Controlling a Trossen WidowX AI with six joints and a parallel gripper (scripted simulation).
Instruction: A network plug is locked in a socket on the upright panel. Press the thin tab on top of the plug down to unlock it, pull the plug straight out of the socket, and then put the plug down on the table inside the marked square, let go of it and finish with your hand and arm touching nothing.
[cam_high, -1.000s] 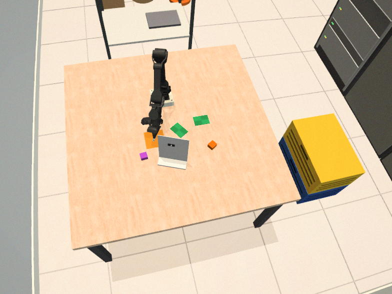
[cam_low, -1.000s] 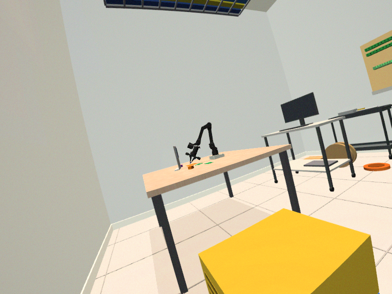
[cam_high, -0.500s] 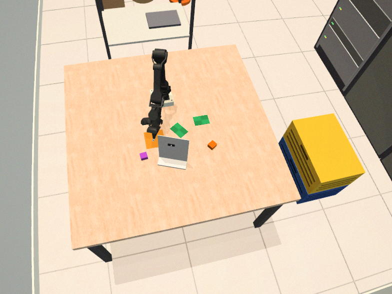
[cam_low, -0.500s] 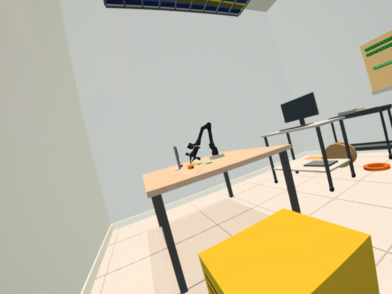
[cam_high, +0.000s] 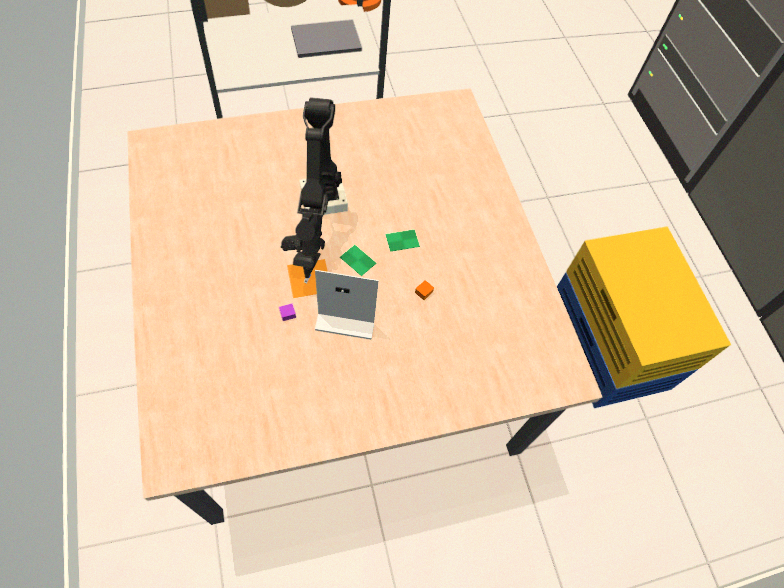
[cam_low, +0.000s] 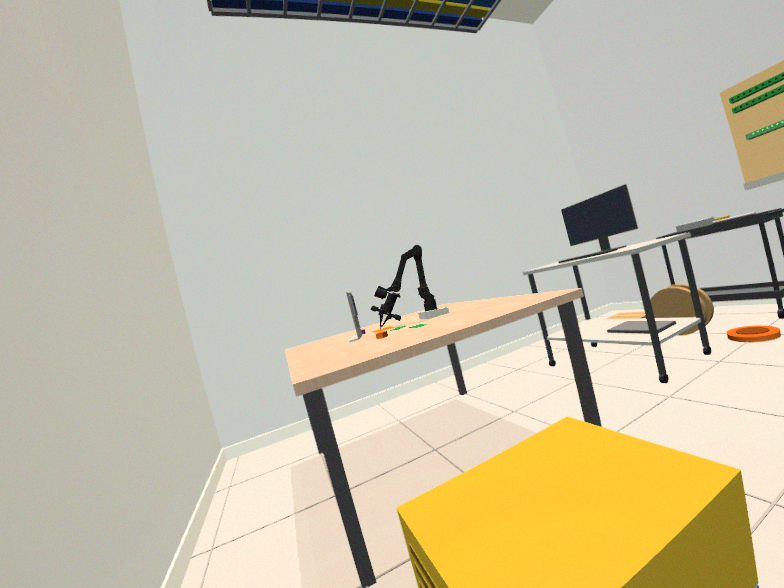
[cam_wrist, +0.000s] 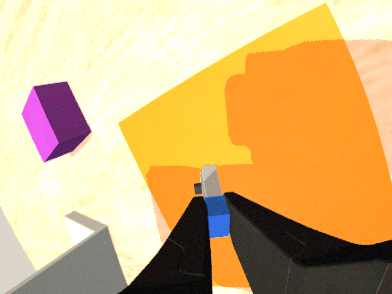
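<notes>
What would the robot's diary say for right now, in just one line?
stage: carrying | fingers: shut on plug | position: over orange square, beside grey panel | socket: no plug in it | release: not yet done
</notes>
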